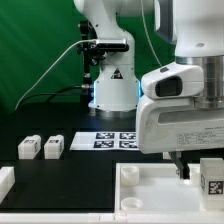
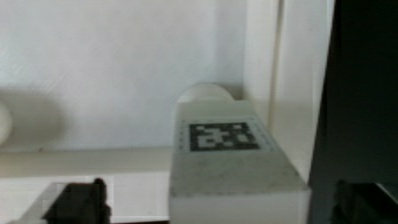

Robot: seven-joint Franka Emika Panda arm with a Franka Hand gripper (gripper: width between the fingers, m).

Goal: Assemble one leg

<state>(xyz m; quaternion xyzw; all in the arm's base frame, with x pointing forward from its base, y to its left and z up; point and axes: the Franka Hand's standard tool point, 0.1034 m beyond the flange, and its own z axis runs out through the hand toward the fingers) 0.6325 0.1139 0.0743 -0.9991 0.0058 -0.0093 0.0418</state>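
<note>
A leg (image 2: 228, 150), a small white block with a black-and-white tag on its face, stands on the large white tray panel (image 2: 89, 110) and lies between my fingers. My gripper (image 2: 219, 206) is open. One dark finger (image 2: 75, 202) stands clear of the leg's side, and the other sits close to its opposite side. In the exterior view the same leg (image 1: 211, 178) stands at the tray's (image 1: 150, 195) right end, just below my gripper (image 1: 193, 168). Two more legs (image 1: 28, 148) (image 1: 53, 147) lie on the black table at the exterior view's left.
The marker board (image 1: 110, 140) lies on the table in front of the robot base. Another white part (image 1: 5, 182) shows at the lower left edge of the exterior view. The tray has a raised rim (image 1: 128, 172).
</note>
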